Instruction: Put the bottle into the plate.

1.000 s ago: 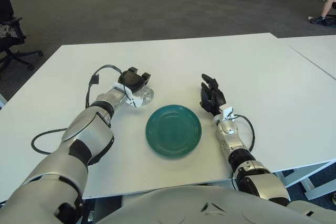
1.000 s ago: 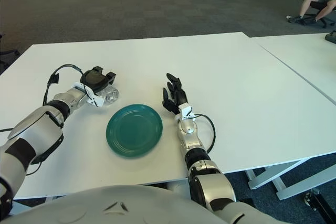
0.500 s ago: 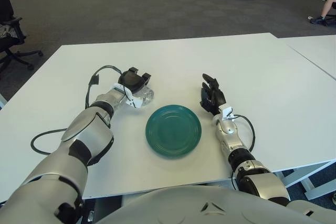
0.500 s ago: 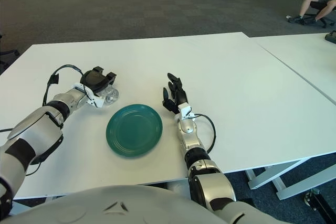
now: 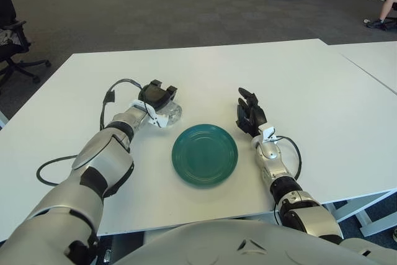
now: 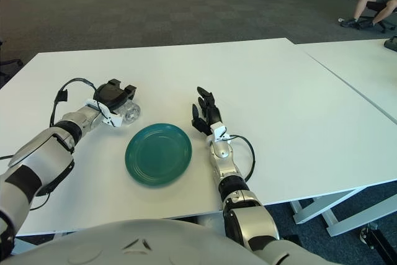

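- The bottle (image 5: 169, 113), clear plastic, lies on the white counter (image 5: 298, 79) just beyond the far-left edge of the green plate (image 5: 205, 154), near it but not touching.
- The left hand (image 5: 156, 96) sits over the bottle with its dark fingers (image 5: 162, 91) curled around it; the hold looks like a grasp, though how firmly they close cannot be judged.
- The right hand (image 5: 249, 114) shows just right of the plate, fingers relaxed and holding nothing.
- Risk: the bottle is smooth and round, so a loose grip could let it slide out or roll away across the counter as it is lifted.
- Risk: carried too low, the bottle could catch the plate's raised rim and shove the plate toward the right hand.
- Risk: released on its side in the plate, the bottle may roll back over the shallow rim.
- Risk: the black cable (image 5: 111, 94) looping by the left wrist could drag on the counter during the swing.
- Hidden: most of the bottle is under the hand, so its cap end, fill level and exact contact points cannot be made out.
- The bottle is still on the counter.
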### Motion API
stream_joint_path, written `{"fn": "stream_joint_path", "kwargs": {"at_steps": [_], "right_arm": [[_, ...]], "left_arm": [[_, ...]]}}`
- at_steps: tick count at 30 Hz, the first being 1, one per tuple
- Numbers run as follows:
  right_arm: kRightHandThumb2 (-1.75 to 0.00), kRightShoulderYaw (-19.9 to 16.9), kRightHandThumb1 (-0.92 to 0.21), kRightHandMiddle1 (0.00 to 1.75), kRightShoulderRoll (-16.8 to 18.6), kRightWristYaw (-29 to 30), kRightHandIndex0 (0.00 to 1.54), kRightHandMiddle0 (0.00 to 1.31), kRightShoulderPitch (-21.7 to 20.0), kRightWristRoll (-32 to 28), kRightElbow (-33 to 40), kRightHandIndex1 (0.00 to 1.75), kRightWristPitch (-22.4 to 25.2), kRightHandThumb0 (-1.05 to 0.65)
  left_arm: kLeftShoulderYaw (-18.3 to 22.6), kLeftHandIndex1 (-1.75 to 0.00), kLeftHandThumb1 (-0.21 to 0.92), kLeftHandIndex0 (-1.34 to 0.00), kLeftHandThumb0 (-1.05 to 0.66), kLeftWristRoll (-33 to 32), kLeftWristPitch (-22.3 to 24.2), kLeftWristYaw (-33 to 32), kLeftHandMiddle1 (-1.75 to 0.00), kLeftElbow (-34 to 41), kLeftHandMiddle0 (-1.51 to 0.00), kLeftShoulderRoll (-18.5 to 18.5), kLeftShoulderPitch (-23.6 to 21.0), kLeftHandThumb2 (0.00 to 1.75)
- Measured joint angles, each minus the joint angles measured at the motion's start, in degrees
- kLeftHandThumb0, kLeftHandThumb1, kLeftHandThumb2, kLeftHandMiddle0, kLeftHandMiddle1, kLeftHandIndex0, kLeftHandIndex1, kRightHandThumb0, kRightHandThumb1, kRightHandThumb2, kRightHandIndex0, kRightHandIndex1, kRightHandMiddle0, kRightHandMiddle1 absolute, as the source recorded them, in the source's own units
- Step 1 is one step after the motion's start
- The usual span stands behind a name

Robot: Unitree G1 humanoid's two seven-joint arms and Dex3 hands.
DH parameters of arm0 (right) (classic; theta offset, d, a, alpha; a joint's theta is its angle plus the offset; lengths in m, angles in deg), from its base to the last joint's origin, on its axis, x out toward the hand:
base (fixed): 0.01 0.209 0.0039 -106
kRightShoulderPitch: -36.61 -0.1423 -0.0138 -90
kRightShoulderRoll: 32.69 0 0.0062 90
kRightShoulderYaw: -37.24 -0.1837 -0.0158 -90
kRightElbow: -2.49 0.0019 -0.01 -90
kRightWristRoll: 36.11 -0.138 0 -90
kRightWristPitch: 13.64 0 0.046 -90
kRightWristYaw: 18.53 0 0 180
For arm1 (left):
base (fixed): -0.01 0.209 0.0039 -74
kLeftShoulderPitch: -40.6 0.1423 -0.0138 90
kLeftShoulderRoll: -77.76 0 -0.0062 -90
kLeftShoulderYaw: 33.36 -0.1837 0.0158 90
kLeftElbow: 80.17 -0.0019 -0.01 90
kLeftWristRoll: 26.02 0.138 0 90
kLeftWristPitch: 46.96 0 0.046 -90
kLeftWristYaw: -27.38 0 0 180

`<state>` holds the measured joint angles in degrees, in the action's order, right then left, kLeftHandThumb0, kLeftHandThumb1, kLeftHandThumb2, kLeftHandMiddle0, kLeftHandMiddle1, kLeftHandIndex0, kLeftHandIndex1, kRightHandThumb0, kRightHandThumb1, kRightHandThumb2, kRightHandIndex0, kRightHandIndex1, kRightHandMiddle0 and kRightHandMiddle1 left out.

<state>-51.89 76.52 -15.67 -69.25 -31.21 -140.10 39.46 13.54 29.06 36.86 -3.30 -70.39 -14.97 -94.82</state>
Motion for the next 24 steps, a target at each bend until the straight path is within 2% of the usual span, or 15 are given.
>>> {"fn": "stream_joint_path", "kwargs": {"at_steps": [8, 18, 24], "right_arm": [[-0.83, 0.0, -0.92, 0.52, -0.2, -0.5, 0.22, 0.00, -0.9, 0.1, -2.0, 0.00, -1.7, -0.76], [-0.84, 0.8, -0.92, 0.52, -0.5, -1.7, 0.19, 0.00, -1.1, 0.1, -2.3, 0.00, -6.6, -0.78], [-0.81, 0.6, -0.92, 0.51, -0.5, -1.4, 0.20, 0.00, -1.3, 0.1, -2.7, 0.01, -4.5, -0.75]], "left_arm": [[1.8, -1.75, 0.18, -0.50, 0.00, -1.3, -1.0, 0.5, -1.74, 0.0, -0.70, -0.5, 0.1, 1.48], [3.6, -1.75, 0.19, -0.48, 0.00, -2.7, -2.2, 0.4, -1.75, 0.0, -0.70, -0.4, 0.1, 1.48], [5.0, -1.75, 0.20, -0.47, 0.00, -3.1, -4.2, 0.0, -1.74, 0.1, -0.70, -0.5, -0.3, 1.46]]}}
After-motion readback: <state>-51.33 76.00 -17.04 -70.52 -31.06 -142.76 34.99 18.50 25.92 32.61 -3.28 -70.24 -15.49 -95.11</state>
